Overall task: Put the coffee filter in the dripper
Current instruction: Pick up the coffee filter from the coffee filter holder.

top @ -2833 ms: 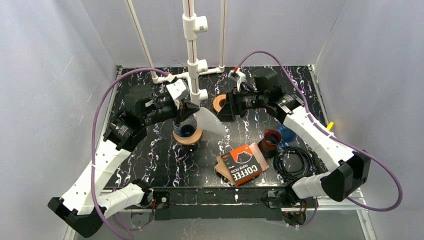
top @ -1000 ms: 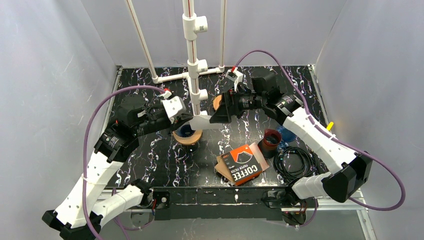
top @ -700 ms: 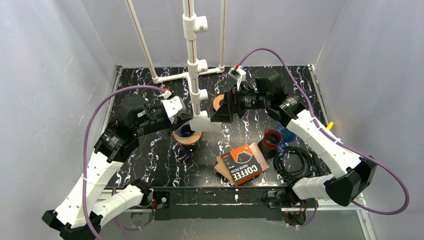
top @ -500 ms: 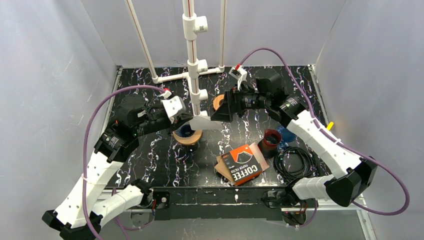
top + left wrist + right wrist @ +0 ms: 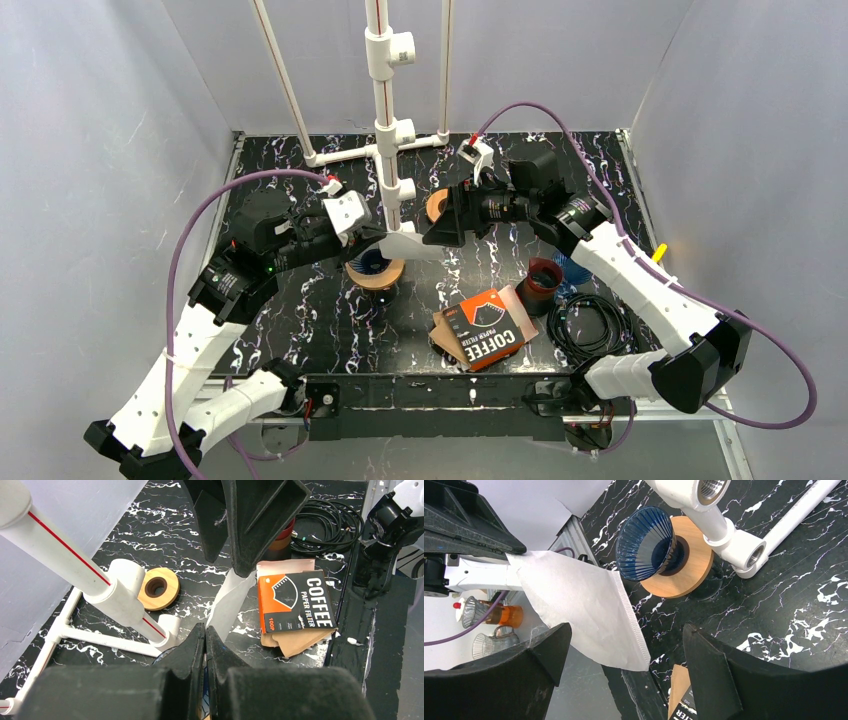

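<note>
Two grippers meet over the middle of the table, and you have the coffee filter [image 5: 574,605] strung between them in the air, not in the dripper [image 5: 644,542].

Your left gripper [image 5: 205,630] is pinched tight on one corner of the paper. Your right gripper [image 5: 627,630] stands with its jaws spread wide, the filter's free edge lying in the gap between the two fingers. Whether either finger touches the paper, you cannot tell from these views.

Compared with nearly three seconds ago, your left arm has shifted only a little. The filter, which then hung as a broad drooping fan to the right of the dripper, now looks flatter and narrower from above. Your right gripper has stayed about where it was. Over the last second little has shifted.

The dripper sits as before on its wooden ring [image 5: 689,575], just beside the pipe stand [image 5: 75,560], below the held filter. The filter box [image 5: 295,602] has not moved.
</note>
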Tool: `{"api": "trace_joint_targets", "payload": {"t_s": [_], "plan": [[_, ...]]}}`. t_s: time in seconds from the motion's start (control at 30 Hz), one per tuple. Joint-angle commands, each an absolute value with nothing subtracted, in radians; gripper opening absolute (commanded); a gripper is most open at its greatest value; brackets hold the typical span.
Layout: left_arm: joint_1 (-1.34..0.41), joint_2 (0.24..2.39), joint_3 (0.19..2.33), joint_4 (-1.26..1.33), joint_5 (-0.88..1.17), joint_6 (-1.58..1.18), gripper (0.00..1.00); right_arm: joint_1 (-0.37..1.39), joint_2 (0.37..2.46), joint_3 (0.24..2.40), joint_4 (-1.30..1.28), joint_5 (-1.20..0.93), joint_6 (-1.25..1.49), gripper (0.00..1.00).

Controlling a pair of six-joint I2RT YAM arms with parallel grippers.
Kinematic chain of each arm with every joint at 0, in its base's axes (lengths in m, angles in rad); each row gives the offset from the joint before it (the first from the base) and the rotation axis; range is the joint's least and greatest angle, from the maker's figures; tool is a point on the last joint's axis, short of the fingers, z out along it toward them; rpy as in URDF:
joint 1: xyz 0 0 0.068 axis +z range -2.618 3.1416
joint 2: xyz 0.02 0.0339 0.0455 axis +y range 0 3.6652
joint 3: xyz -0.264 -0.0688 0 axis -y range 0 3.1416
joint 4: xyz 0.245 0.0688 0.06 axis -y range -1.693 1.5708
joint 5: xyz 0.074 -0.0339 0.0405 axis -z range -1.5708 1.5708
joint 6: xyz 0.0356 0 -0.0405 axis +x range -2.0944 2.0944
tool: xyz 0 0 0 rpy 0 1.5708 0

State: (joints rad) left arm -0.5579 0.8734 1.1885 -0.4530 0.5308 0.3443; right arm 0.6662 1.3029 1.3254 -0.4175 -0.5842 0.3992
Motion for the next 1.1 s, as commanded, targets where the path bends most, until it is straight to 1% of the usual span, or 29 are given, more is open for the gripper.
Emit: {"api": "trace_joint_targets", "payload": {"t_s": [0.0,0.07,0.13,0.27,0.33,0.4,0.43,0.5,0.53,0.57,0.63,0.67,0.7,0.73,0.87,0.97,1.07], "plan": [[-0.553,0.859,1.187,-0.421,0.542,0.317,0.0,0.669,1.297,1.333,-0.376,-0.596,0.406,0.9],[-0.552,0.86,1.185,-0.403,0.541,0.3,0.0,0.669,1.301,1.329,-0.35,-0.616,0.415,0.89],[-0.552,0.863,1.183,-0.378,0.537,0.281,0.0,0.668,1.307,1.326,-0.322,-0.636,0.428,0.86],[-0.552,0.864,1.171,-0.332,0.531,0.237,0.0,0.67,1.322,1.319,-0.27,-0.687,0.465,0.73],[-0.552,0.866,1.167,-0.319,0.527,0.225,0.0,0.67,1.324,1.319,-0.256,-0.698,0.477,0.62],[-0.552,0.869,1.166,-0.32,0.519,0.22,0.0,0.67,1.323,1.324,-0.255,-0.701,0.479,0.48],[-0.552,0.871,1.166,-0.321,0.514,0.217,0.0,0.67,1.322,1.327,-0.258,-0.701,0.479,0.4],[-0.553,0.872,1.165,-0.322,0.512,0.214,0.0,0.67,1.319,1.333,-0.267,-0.695,0.479,0.19],[-0.552,0.873,1.164,-0.324,0.512,0.214,0.08,0.67,1.318,1.335,-0.272,-0.692,0.479,0.1],[-0.552,0.874,1.165,-0.324,0.511,0.213,0.2,0.67,1.317,1.337,-0.278,-0.687,0.479,0.01],[-0.552,0.874,1.164,-0.323,0.496,0.205,0.53,0.67,1.314,1.341,-0.291,-0.673,0.477,0.01],[-0.553,0.873,1.164,-0.324,0.486,0.201,0.81,0.67,1.312,1.342,-0.298,-0.668,0.474,0.01],[-0.552,0.871,1.163,-0.324,0.478,0.201,0.96,0.67,1.309,1.343,-0.308,-0.659,0.469,0.01],[-0.553,0.868,1.163,-0.326,0.468,0.201,0.98,0.67,1.308,1.344,-0.315,-0.652,0.465,0.01],[-0.552,0.848,1.145,-0.317,0.388,0.169,0.98,0.67,1.309,1.358,-0.36,-0.625,0.439,0.01],[-0.551,0.818,1.117,-0.289,0.289,0.081,0.98,0.67,1.313,1.373,-0.397,-0.599,0.414,0.01],[-0.552,0.789,1.102,-0.293,0.151,-0.074,0.98,0.67,1.318,1.379,-0.41,-0.597,0.407,0.01]]}}
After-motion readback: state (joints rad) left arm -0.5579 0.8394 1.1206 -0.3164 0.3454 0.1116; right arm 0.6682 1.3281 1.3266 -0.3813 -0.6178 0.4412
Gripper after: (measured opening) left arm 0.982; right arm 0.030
